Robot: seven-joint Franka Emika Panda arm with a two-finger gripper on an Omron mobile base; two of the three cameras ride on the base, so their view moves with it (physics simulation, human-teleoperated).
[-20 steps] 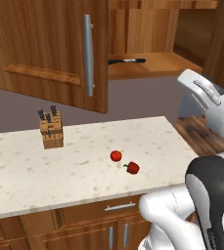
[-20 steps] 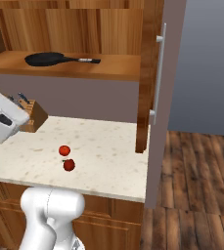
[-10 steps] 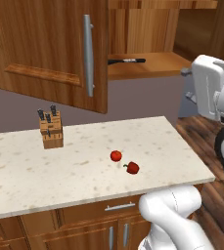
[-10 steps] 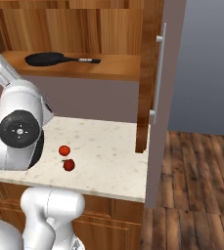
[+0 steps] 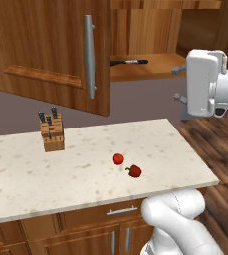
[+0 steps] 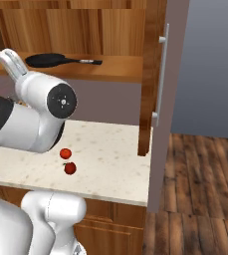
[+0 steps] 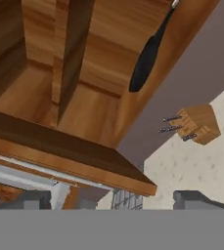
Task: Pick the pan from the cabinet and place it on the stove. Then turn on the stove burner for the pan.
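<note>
1. Far left on the pale counter stands a wooden knife block. It bears no label that I can make out.
2. Above it the cabinet hangs with its door swung open and the long grey bar handle facing the room.
3. Two small red items, tomato-like, lie toward the middle of the counter, just beside each other.
4. On the cabinet's shelf lies the pan, flat, with its thin handle running right to a black tip beyond a silvery band. I would judge it rigid and fairly light, though lopsided, so the stiff handle — near where it meets the bowl — looks the sensible place to grip. The matte black finish may be slick.
5. To the right, the arm is raised beside the shelf. The gripper shows two dark tips set well apart with nothing between them, and it is well short of the pan.
6. No brand or writing is readable anywhere.
</note>
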